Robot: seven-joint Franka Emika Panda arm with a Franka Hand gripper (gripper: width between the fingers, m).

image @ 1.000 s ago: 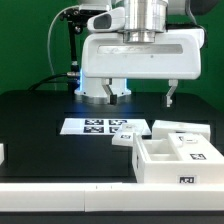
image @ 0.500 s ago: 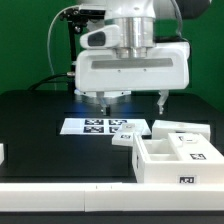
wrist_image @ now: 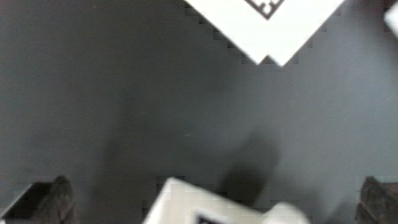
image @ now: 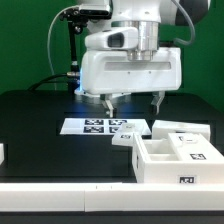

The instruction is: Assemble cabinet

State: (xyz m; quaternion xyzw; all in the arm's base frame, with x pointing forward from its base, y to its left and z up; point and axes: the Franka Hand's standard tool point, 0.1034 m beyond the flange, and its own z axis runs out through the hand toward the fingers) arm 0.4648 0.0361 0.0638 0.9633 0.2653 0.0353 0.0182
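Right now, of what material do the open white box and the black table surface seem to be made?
The open white box looks like rigid plastic with a matte finish: its thick walls are evenly white with clean edges, perhaps moulded or printed. The black table surface looks like a matte sheet or mat; only a faint sheen shows, so its material stays open.

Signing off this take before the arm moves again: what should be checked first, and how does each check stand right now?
1. Jaws of the gripper open: ok.
2. Nothing held between the jaws: ok.
3. Fingertips touching neither the marker board nor any part: ok.
4. The open box upright on the table: ok.
5. The small block apart from the open box: cannot tell.
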